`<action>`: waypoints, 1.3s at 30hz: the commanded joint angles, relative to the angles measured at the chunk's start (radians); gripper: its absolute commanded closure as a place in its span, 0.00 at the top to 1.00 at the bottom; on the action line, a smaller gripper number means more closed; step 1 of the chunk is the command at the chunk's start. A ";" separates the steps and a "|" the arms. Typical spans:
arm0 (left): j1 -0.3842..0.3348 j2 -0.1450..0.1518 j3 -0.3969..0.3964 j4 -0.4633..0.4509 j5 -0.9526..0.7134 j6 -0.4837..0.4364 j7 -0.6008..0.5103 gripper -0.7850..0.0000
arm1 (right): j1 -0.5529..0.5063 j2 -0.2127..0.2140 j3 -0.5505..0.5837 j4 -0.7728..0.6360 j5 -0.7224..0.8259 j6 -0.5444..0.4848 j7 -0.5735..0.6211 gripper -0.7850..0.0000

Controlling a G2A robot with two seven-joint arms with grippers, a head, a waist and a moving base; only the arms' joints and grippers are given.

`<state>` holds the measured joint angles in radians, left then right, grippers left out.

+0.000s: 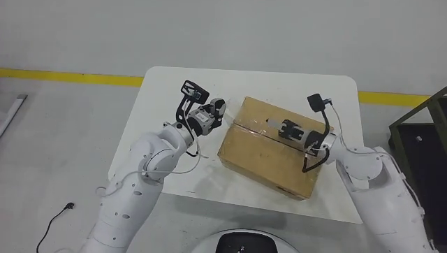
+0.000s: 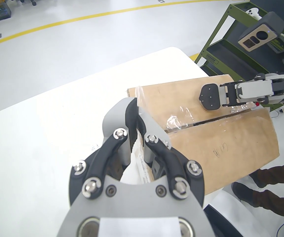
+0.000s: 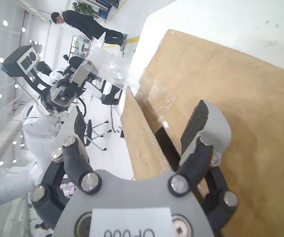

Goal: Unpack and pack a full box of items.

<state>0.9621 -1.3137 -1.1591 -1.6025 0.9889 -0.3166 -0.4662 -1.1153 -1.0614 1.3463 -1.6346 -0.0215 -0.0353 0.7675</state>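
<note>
While on tape, left claw aloft

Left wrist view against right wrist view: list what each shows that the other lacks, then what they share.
Left wrist view, not the right: the green cart beyond the table, and the open right tool seen from outside, over the box top.
Right wrist view, not the left: the clear tape stretched from the box end to the shut left tool, seen from outside.
Both: the cardboard box, the tape and the white table.
</note>
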 commanded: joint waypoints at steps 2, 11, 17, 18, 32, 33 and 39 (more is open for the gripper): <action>0.000 0.000 0.000 0.000 0.000 0.000 0.000 0.00 | 0.036 -0.007 -0.008 0.058 0.088 0.018 0.008 0.80; 0.000 0.000 0.000 0.000 0.000 0.000 0.000 0.00 | 0.092 -0.017 -0.046 0.159 0.176 0.041 0.046 0.92; 0.000 0.000 0.000 0.000 0.000 0.000 0.000 0.00 | 0.117 -0.025 -0.087 0.191 0.170 0.033 0.034 0.91; 0.000 0.000 0.000 0.000 0.000 0.000 0.000 0.00 | 0.122 -0.027 -0.092 0.197 0.176 0.032 0.031 0.91; 0.000 0.000 0.000 0.000 0.000 0.000 0.000 0.00 | 0.189 -0.053 -0.169 0.292 0.229 0.000 0.005 0.77; 0.000 0.000 0.000 0.000 0.000 0.000 0.000 0.00 | 0.195 -0.055 -0.176 0.299 0.220 0.000 0.002 0.64; 0.000 0.000 0.000 0.000 0.000 0.000 0.000 0.00 | 0.215 -0.060 -0.202 0.321 0.160 0.017 -0.023 0.23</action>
<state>0.9621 -1.3137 -1.1591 -1.6025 0.9889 -0.3166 -0.4662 -0.9014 -1.1206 1.1460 -1.3138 0.1446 -0.0231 0.7481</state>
